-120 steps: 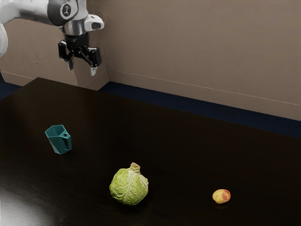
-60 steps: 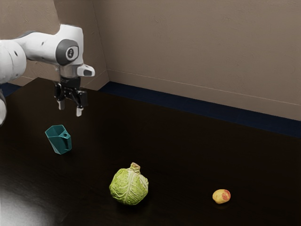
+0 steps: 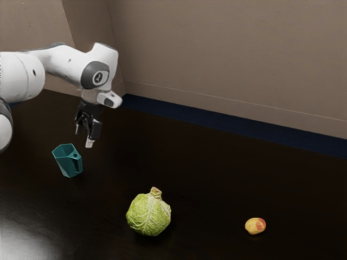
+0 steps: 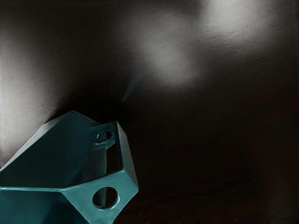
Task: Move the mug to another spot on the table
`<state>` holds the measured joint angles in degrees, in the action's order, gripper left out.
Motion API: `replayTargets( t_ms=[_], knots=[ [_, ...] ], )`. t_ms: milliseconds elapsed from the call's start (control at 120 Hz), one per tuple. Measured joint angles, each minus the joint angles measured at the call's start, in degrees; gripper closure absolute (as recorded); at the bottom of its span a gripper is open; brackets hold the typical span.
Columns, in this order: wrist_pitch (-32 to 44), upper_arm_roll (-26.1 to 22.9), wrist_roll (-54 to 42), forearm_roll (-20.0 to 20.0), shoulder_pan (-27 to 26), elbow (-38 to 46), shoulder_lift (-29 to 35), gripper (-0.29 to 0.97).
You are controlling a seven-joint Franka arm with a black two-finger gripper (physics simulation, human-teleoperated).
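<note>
Align your descent: the gripper (image 3: pixel 84 137), fingers spread and empty near the mug (image 3: pixel 68 160), could clip its rim and topple it.

You have a green cabbage (image 3: pixel 148 215) sitting on the dark, glossy counter (image 3: pixel 227 162). Toward the exterior view's right of the cabbage, well apart from it, lies a small yellow fruit (image 3: pixel 255 225) with a red blush.

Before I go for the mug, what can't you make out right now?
Mug: part of it is cut off by the wrist view's lower edge.
Small yellow-red fruit: too small in the exterior view to identify.
Arm: its base is cut off by the exterior view's left edge.
</note>
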<state>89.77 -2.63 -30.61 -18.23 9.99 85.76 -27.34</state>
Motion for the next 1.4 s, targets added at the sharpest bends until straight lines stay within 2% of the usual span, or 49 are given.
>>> replayTargets(
  t_ms=[283, 542, 675, 1033, 1400],
  knots=[
    [13.19, 0.64, -15.41, -2.66, -2.67, 16.98, 9.08, 0.0],
    [24.8, 4.18, -30.79, -2.78, -3.74, 27.61, 15.53, 0.0],
    [29.74, 5.32, -36.77, -2.78, -3.95, 31.77, 16.58, 0.0],
    [43.21, 6.96, -49.23, -4.4, -2.32, 32.97, 14.15, 0.0],
    [46.72, 9.39, -53.86, -4.17, -2.2, 34.59, 13.68, 0.0]
  ],
)
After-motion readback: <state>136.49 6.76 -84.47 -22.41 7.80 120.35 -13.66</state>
